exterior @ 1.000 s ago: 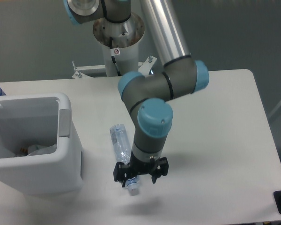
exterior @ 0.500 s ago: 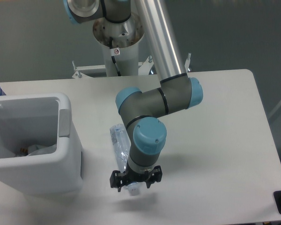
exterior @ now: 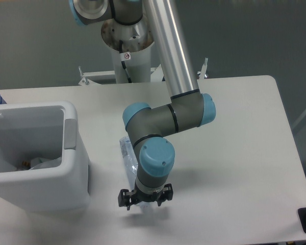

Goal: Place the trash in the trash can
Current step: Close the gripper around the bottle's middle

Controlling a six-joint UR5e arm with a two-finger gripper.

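You are looking at a robotics lab or test cell, not a home. A grey and blue industrial arm (exterior: 166, 120) rises from a metal pedestal (exterior: 127, 53) bolted behind the far edge of a plain white table (exterior: 245, 153). Bare grey walls (exterior: 255, 35) close the space, and a white trash can (exterior: 38, 163) stands at the table's left edge.

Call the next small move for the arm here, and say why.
Probably close the pincer on the crushed clear bluish plastic bottle. The pincer sits low over the bottle's near end, which the wrist hides, so contact can't be confirmed. The bottle lies on the white table, right of the boxy white plastic bin, not yet in it.
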